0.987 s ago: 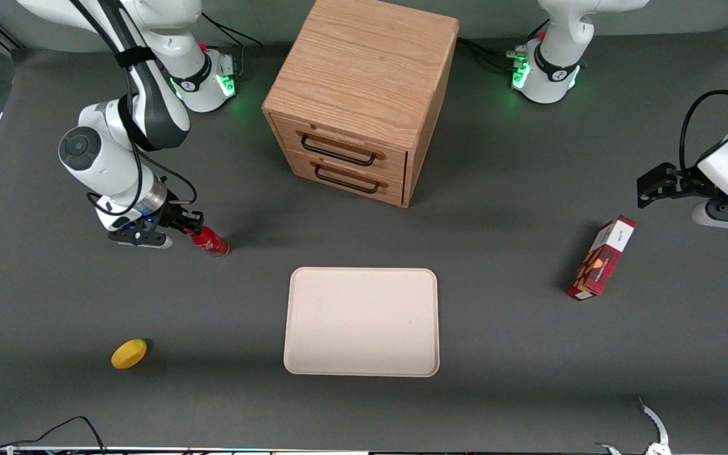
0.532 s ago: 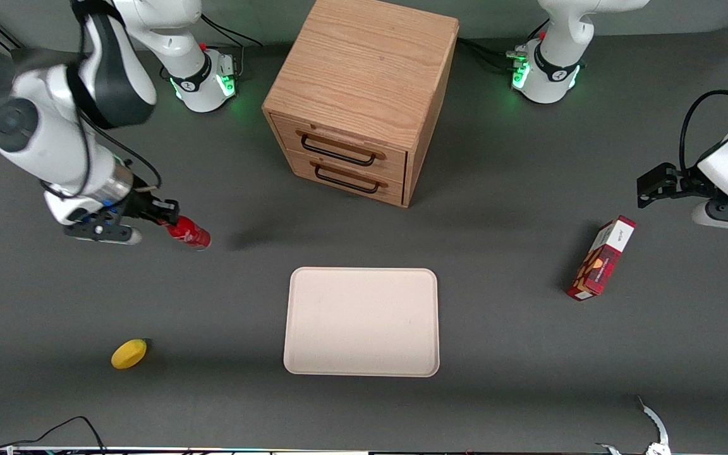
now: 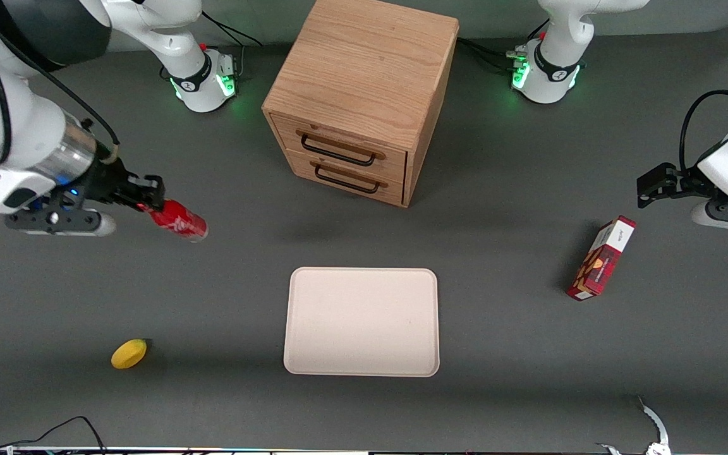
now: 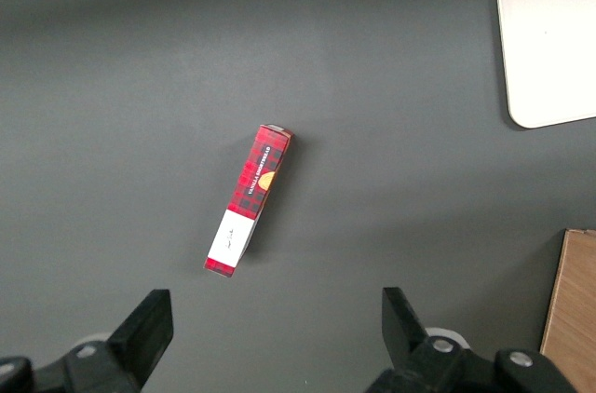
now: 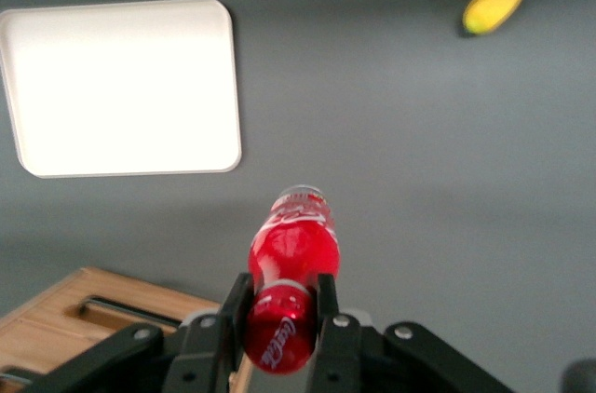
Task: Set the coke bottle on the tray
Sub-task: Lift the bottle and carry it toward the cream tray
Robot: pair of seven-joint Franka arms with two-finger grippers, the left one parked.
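Up in the air at the working arm's end of the table, the gripper [image 3: 147,197] has the coke bottle [image 3: 178,222] clamped by its neck, fingers [image 5: 328,311] pinched close on either side just below the red cap. The bottle is clear of the table, with only grey surface under it in the wrist view. It hangs about upright, its long axis running from the capped end in the jaws down to the base, which points down at the table.

That tray lies flat and bare in the middle of the table, nearer to the front camera than the wooden drawer cabinet [image 3: 359,95]. It is well apart from the bottle, off toward the parked arm's end from where the gripper hangs, and somewhat closer to the camera. So I'd judge the move ahead is a long sideways carry, then a descent onto the tray.

A yellow lemon [image 3: 129,353] sits alone on the table near the camera, at the working arm's end and out of that path. The red snack box [image 3: 600,258] lies toward the parked arm's end.
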